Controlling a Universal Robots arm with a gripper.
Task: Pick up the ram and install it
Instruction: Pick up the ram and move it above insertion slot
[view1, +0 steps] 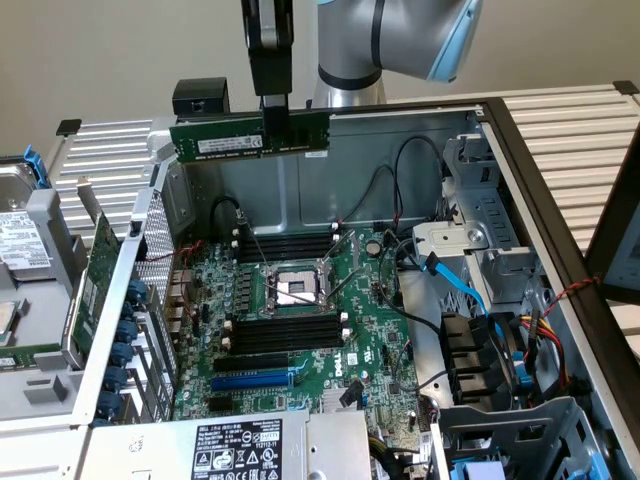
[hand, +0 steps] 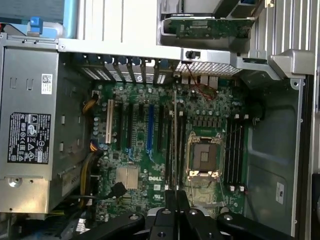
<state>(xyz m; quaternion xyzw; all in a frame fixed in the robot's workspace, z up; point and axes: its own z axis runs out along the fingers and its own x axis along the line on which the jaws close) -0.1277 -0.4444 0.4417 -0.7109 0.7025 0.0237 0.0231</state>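
Note:
The ram (view1: 220, 140) is a long green stick with a white label. It hangs level in the air above the back of the open computer case. My gripper (view1: 275, 122) comes down from above and is shut on its middle. In the wrist view the ram (hand: 175, 140) shows edge-on as a thin strip running out from my gripper (hand: 176, 199) over the motherboard (hand: 150, 170). Below lie the motherboard (view1: 370, 330), its CPU socket (view1: 290, 290) and two banks of black memory slots (view1: 285, 245) (view1: 285, 335).
A power supply (view1: 240, 445) with a black label sits at the case's near edge. A green expansion card (view1: 95, 290) stands outside the case wall on the exterior view's left. Blue and black cables (view1: 460, 285) and a drive cage (view1: 470, 250) crowd the exterior view's right.

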